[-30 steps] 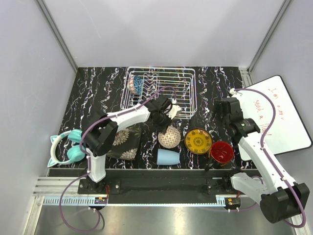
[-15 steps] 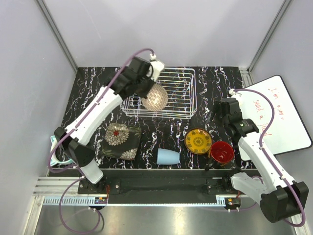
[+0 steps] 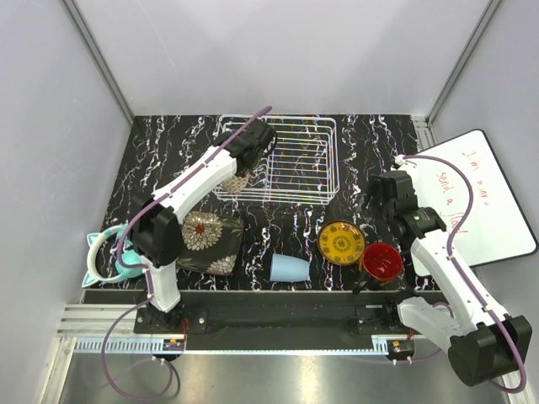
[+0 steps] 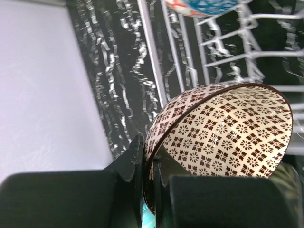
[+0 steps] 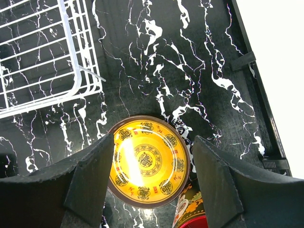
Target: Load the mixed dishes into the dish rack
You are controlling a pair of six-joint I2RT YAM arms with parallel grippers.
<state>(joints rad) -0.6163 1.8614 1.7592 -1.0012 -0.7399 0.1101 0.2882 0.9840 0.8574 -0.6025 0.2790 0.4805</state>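
Starting at the table's [image 3: 168, 151] left edge: a teal headset [image 3: 114, 252] lies there, partly under the left arm's elbow. Just beside it, toward the near edge, the black square floral plate [image 3: 206, 240] lies flat, face up.

The left gripper [image 4: 152, 171] is reached out to the near-left corner of the dish rack [image 3: 295, 160]. Its jaws are pinched tight on the rim of the beige patterned bowl [image 4: 223, 128], one finger inside and one outside. The bowl is tipped on edge, its inside facing sideways, with the rack's wires right behind it. Cannot tell whether it rests on the wires. The blue patterned bowl [image 4: 204, 5] shows just beyond it, among the rack's tines, only its edge in the wrist view.

The rack sits at the far middle of the table.

Near edge, middle: the light-blue cup [image 3: 289, 269] lies on its side. To its right, the yellow ornate round plate [image 3: 341, 242] lies flat, face up.

The right gripper [image 5: 152, 142] hangs beyond and to the right of the yellow plate with jaws spread wide, holding nothing. The plate shows between its fingers, well below.

The red-inside dark floral mug [image 3: 381, 261] touches the plate's right rim, its red inside turned up toward the overhead camera.

Off the table's right edge lies a whiteboard [image 3: 484, 202] with red writing.
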